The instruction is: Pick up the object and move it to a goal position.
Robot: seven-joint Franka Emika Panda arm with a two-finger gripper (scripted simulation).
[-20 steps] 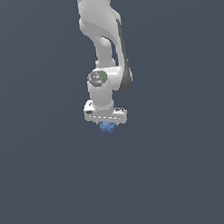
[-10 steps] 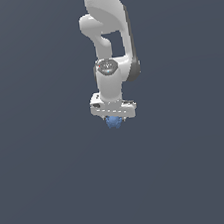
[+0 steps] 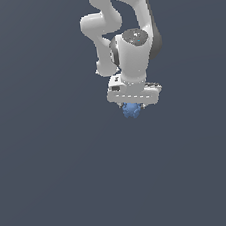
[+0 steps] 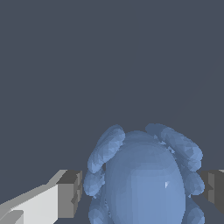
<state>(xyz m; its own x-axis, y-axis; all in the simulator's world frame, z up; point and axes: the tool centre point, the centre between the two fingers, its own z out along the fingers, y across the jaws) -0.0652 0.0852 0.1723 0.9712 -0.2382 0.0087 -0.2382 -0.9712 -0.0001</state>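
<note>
A plain, dark slate-grey background fills both views, with no table edge, goal marker or other item visible. In the exterior view, the white robot arm (image 3: 124, 28) hangs down from the top of the picture, and its gripper (image 3: 133, 107) points downward with the object (image 3: 131, 110), a small lumpy blue thing, tucked just beneath the white hand. The wrist view shows the object (image 4: 144, 179) close up, rounded with knobbly ridges, sitting between the two grey fingertips (image 4: 70, 192), which pinch it from either side.

Compared with a second ago, the arm has swung toward the exterior view's right and turned at the wrist, and the blue lump has travelled along with it, still in the grip. This suggests the pick-up is done and the carry toward the goal is under way. Where the goal lies cannot be told from these pictures.
</note>
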